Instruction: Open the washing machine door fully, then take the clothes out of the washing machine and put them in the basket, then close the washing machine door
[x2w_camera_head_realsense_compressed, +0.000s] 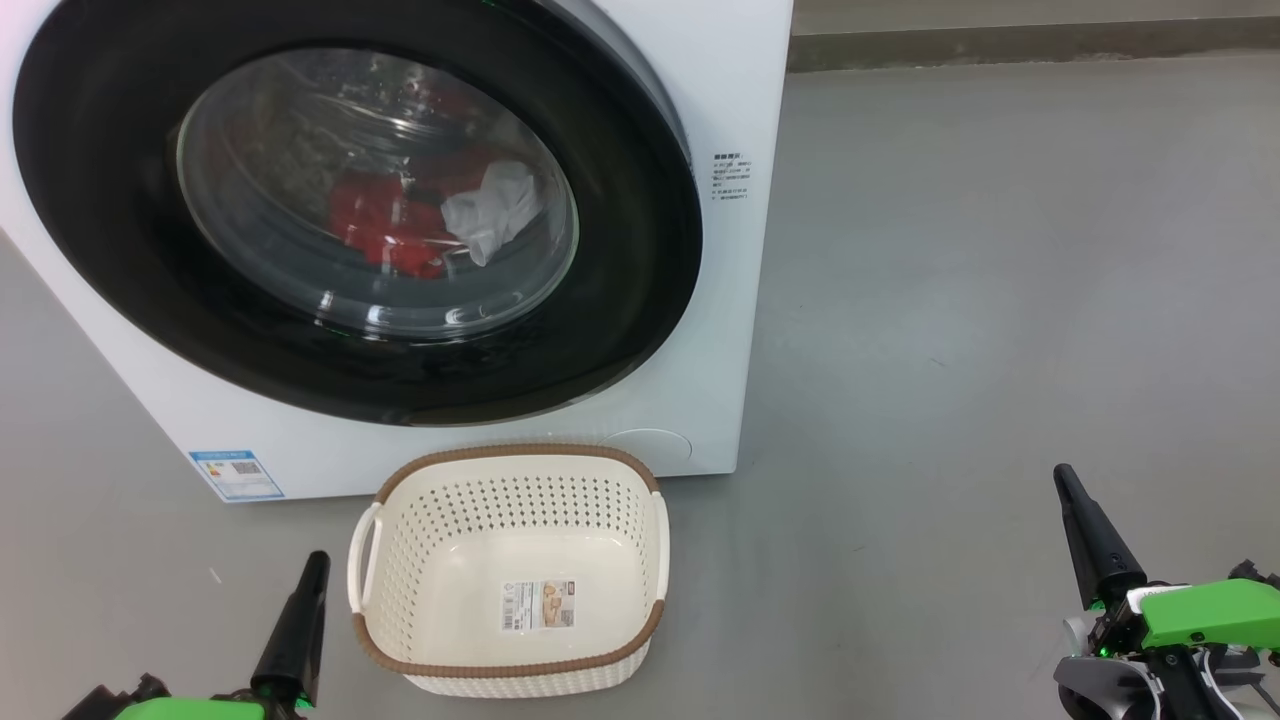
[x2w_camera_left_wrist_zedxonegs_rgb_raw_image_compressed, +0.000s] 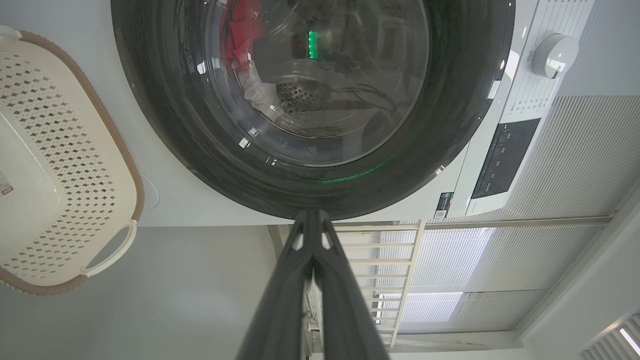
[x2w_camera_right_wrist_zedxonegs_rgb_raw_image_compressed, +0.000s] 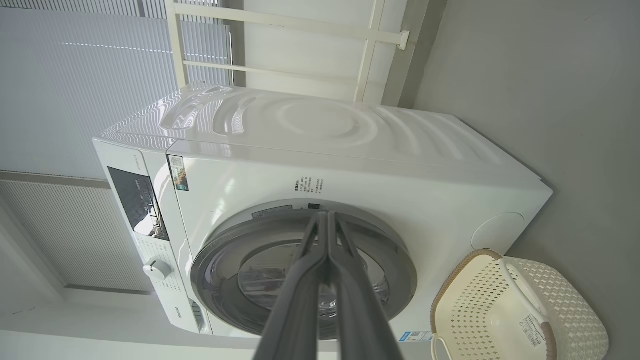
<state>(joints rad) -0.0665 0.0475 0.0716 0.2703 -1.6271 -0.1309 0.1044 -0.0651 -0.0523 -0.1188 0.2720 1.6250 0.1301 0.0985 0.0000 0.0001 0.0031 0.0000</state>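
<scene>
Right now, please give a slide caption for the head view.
Red clothes show through the door; empty basket stands before the washer.

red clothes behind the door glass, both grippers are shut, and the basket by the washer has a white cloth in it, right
The basket is empty but for its label, as the head view shows. The white cloth lies with the red clothes behind the door glass. The left gripper and right gripper are shut.

We see a white washing machine (x2w_camera_head_realsense_compressed: 740, 80); its door (x2w_camera_head_realsense_compressed: 100, 200) has a glossy black rim around clear glass, with red clothes (x2w_camera_head_realsense_compressed: 380, 225) and a white piece showing through. Between our dark fingers (x2w_camera_head_realsense_compressed: 292, 630) lies the cream basket (x2w_camera_head_realsense_compressed: 430, 540), patterned with perforations and rimmed in woven-look brown. The floor (x2w_camera_head_realsense_compressed: 1000, 300) is plain grey.
</scene>
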